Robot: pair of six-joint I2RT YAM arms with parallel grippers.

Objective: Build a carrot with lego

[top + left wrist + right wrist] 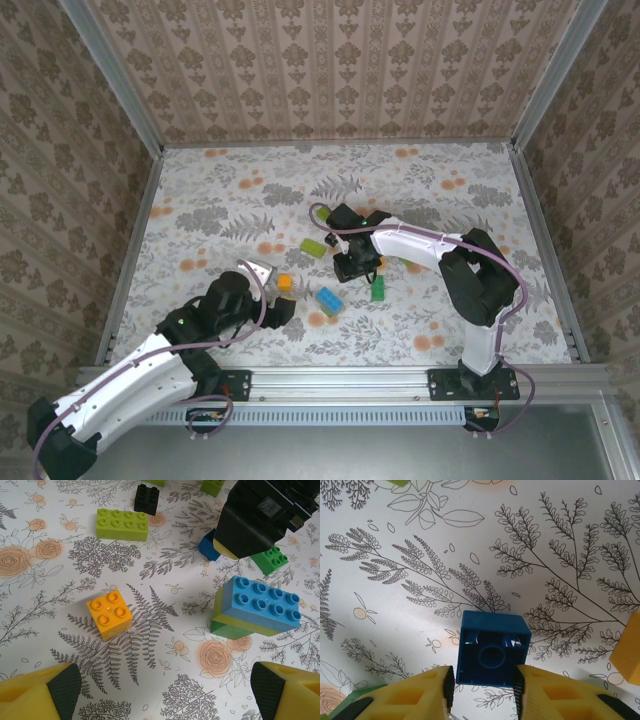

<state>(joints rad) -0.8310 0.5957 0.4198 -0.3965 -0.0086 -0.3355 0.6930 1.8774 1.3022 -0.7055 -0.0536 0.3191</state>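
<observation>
**Plastic bricks, light and hard: grip them by the flat sides**

Orange is what the carrot needs. The orange brick (109, 614) sits studs up on the table (165, 570), alone, straight ahead of the left jaws, which stand wide apart and hold nothing. By my reading the carrot is not yet begun; the lego (313, 247) lies loose across the middle of the table.

The right jaws are closed on a small blue brick (492, 647), pinching two opposite walls, with its hollow underside towards the wrist camera.

Such bricks should be light, rigid and slick. A square squeeze on the flat side walls seems safest, since the studs give no purchase.

Nearby lie a long lime brick (122, 524), a black brick (146, 499), a dark green brick (270, 559), and a stack (257, 607) of blue over yellow and green. That stack sits to the right of the orange brick. The right arm hangs just beyond it, so the two arms could crowd each other.
</observation>
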